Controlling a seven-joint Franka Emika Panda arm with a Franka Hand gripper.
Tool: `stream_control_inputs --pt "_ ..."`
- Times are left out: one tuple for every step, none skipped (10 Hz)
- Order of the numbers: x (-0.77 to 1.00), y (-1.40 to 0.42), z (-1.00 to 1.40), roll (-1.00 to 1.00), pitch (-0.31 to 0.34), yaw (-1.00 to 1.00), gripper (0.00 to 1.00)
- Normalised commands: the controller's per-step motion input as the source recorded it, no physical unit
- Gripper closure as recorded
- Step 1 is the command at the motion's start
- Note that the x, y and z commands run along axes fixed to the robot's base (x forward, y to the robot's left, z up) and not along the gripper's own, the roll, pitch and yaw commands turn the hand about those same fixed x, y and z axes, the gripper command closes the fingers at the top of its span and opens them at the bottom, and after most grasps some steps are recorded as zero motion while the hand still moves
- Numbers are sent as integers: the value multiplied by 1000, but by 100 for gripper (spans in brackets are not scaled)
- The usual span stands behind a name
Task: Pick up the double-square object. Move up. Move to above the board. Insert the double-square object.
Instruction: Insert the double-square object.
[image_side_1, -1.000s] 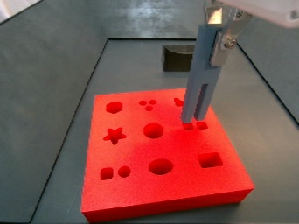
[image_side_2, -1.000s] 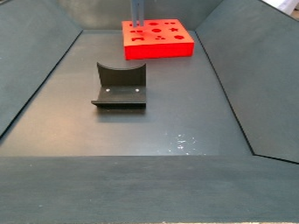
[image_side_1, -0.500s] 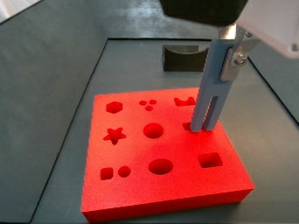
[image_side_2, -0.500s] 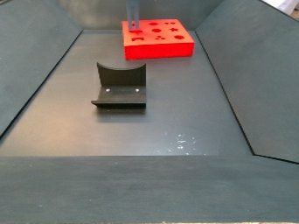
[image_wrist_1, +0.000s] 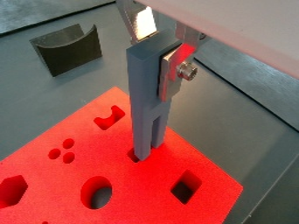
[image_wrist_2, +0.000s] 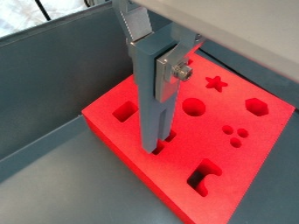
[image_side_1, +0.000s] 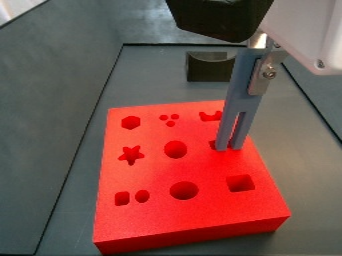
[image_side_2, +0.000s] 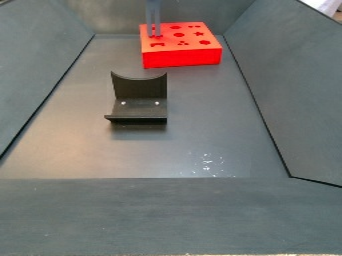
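Hand (image_wrist_1: 155, 48) above the board (image_wrist_1: 70, 188), its flat silver fingers (image_wrist_1: 183, 61) clamped on the upper part of the double-square object (image_wrist_1: 146, 109), which stands upright with its forked lower end just over the twin square cutouts of the board's top face. In both wrist views the blue-grey post shows a slot up its lower half, so that two prongs reach down to the red surface, not into it. In a side view the hand (image_side_1: 257, 55) grips the double-square object (image_side_1: 241, 105) near its top, and the prongs meet the board (image_side_1: 147, 215) beside the crown-shaped cutout, toward the edge on the arm's side. Board cutouts visible around the post include a star, a hexagon, circles, three small dots and a square. In a side view from farther off, the board (image_side_2: 187, 58) lies at the far end of the table (image_side_2: 201, 180), and the fixture (image_side_2: 136, 98) stands well apart from it, nearer the camera.
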Motion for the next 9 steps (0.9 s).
stream_control_inputs --pt "-17 80 -63 0 0 74 100" --pt "-3 91 -60 0 0 63 100" --pt "0 134 -29 0 0 74 100" --pt "0 131 -29 0 0 77 100" --pt "-129 74 -63 0 -1 46 100" --pt "-271 0 -46 19 -34 34 100" --pt "-240 0 -34 1 -44 37 100" --pt "-200 -37 -20 0 -44 31 100" --pt "-31 -69 -71 0 -21 40 100"
